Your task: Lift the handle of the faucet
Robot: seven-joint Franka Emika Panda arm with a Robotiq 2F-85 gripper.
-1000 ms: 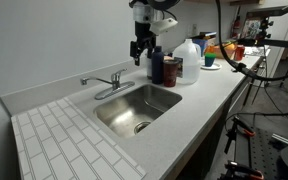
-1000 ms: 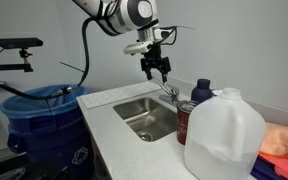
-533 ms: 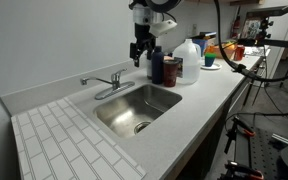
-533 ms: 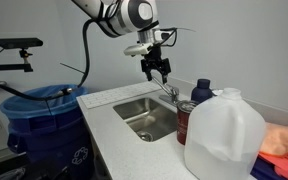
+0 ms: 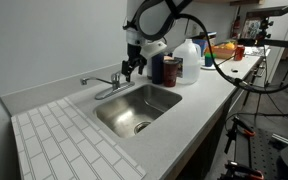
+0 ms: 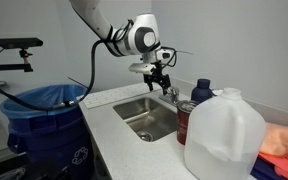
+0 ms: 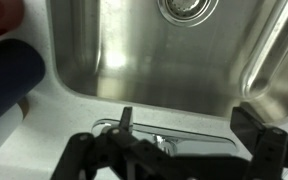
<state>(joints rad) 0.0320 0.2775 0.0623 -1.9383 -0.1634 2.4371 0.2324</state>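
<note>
Worktop: pale speckled counter [image 5: 202,92] running along a grey wall, seen in both exterior views [image 6: 100,98].
Sink: rectangular stainless steel basin [image 5: 156,100] sunk into the middle of the worktop; in the wrist view its floor [image 7: 154,50] fills most of the picture, with the round drain at the top edge.
Faucet: small shiny chrome tap [image 5: 110,87] at the back edge of the worktop, behind the basin. Its long low spout lies along that edge, pointing away from the bottles. Its base plate shows low in the wrist view [image 7: 172,130].
Handle: short slim chrome lever [image 5: 116,76] atop the faucet body, at the back edge.
Gripper: black two-finger claw [image 5: 130,70] on the white arm, hanging over the back edge just beside the handle on the bottle side [image 6: 162,82]; contact cannot be told. The wrist view shows the fingers spread wide [image 7: 174,150], faucet body between them, nothing pinched.
Bottles: dark round bottle [image 5: 156,68] and dark jar [image 5: 172,70] side by side at the back edge, past the basin.
Jug: translucent white plastic jug [image 5: 189,52] behind them, large at the near edge elsewhere [image 6: 224,135].
Mat: white tile-patterned pad [image 5: 54,140] covering the worktop's end corner.
</note>
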